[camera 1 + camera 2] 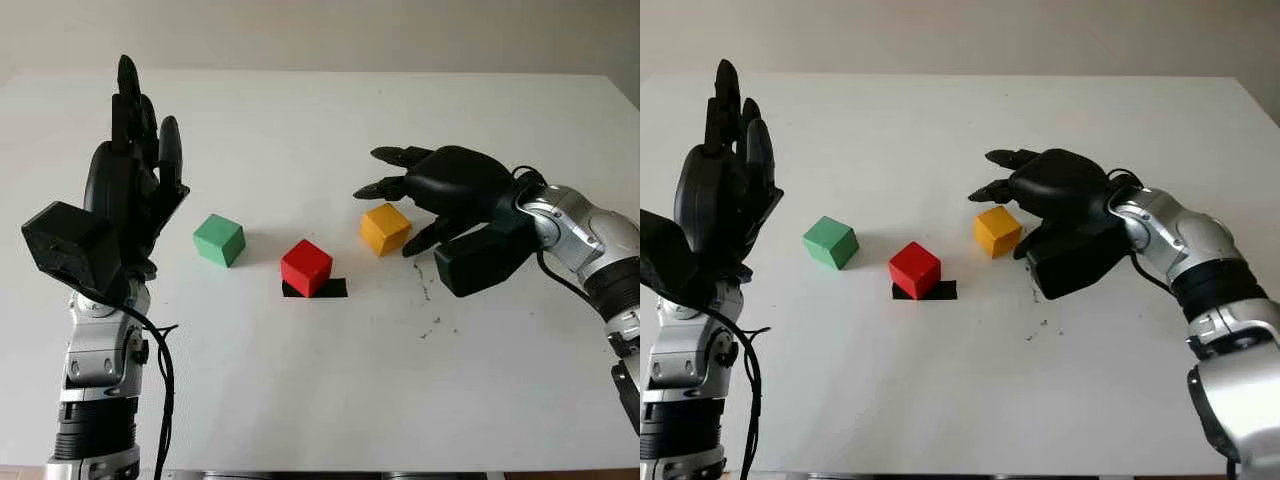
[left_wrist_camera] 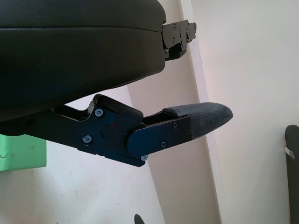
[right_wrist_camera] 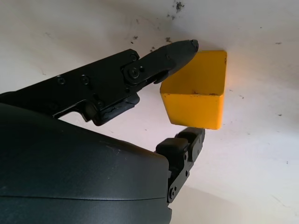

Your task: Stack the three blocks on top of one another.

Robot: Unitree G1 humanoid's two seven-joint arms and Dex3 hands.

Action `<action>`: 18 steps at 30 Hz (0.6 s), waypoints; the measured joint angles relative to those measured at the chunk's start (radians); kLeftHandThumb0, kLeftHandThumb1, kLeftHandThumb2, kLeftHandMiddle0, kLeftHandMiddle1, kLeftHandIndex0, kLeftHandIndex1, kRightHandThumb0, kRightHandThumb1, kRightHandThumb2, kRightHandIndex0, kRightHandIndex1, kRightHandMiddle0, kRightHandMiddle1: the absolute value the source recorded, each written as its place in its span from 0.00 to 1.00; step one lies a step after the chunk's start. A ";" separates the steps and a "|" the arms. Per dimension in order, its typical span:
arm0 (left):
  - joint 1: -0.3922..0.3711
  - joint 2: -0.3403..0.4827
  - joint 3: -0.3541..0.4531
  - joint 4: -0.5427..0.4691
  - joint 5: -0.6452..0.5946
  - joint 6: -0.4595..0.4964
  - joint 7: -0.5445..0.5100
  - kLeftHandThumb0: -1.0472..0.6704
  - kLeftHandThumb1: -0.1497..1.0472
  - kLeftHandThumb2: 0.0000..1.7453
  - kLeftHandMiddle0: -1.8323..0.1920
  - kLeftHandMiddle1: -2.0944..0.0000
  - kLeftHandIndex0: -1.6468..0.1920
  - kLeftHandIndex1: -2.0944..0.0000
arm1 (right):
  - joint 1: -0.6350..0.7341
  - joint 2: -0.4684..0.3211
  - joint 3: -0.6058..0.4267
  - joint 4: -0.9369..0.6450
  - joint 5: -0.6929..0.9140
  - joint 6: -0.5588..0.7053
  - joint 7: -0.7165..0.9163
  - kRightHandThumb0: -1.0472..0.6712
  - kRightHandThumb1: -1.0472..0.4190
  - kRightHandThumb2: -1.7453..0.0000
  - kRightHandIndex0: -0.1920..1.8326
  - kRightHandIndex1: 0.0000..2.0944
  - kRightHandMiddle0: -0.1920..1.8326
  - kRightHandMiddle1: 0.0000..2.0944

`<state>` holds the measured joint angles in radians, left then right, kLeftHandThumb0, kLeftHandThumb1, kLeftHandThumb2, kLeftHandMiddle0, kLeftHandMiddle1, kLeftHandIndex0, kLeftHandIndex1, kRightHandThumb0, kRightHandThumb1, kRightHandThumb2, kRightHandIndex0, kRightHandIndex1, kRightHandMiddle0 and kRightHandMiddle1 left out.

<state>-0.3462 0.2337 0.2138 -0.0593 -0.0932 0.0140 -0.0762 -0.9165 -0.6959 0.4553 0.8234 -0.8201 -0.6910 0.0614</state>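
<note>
While none of the three blocks is stacked yet, they lie in a loose row on the white table [image 1: 300,400]: the green block [image 1: 219,240] toward the robot's left, the red block [image 1: 306,267] in the middle on a small black square marker [image 1: 335,288], and the yellow block [image 1: 385,229] toward the right, each apart from its neighbours. The right hand [image 1: 440,195] hovers around the yellow block with its fingers spread to either side; in the right wrist view one fingertip [image 3: 180,49] sits at the block's upper edge and another finger [image 3: 187,144] lies beside the opposite face, but the grasp does not look closed (whether the tip actually touches is hard to say). The left hand [image 1: 130,190] is raised upright near the green block, open and holding nothing. These blocks look like small, rigid, light cubes with smooth painted faces, so they should not deform but may slip or twist if pinched off-centre; taking the yellow one by two opposite flat side faces, near mid-height, seems the safest hold for lifting and placing it squarely.
</note>
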 measured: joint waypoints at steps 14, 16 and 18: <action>0.008 0.000 -0.004 -0.045 0.001 0.065 -0.003 0.20 1.00 0.38 1.00 1.00 1.00 1.00 | -0.011 0.008 0.012 0.046 0.009 -0.036 -0.021 0.33 0.06 0.97 0.24 0.03 0.32 0.62; 0.008 0.000 -0.005 -0.045 0.001 0.068 -0.004 0.20 1.00 0.38 1.00 1.00 1.00 1.00 | -0.013 0.008 0.011 0.046 0.010 -0.037 -0.015 0.34 0.07 0.97 0.24 0.03 0.32 0.62; 0.008 0.000 -0.005 -0.046 0.001 0.071 -0.005 0.20 1.00 0.38 1.00 1.00 1.00 1.00 | -0.014 0.008 0.011 0.046 0.014 -0.042 -0.013 0.34 0.07 0.97 0.24 0.03 0.32 0.62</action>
<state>-0.3383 0.2337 0.2083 -0.1052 -0.0922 0.0849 -0.0817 -0.9301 -0.6884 0.4666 0.8695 -0.8060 -0.7329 0.0481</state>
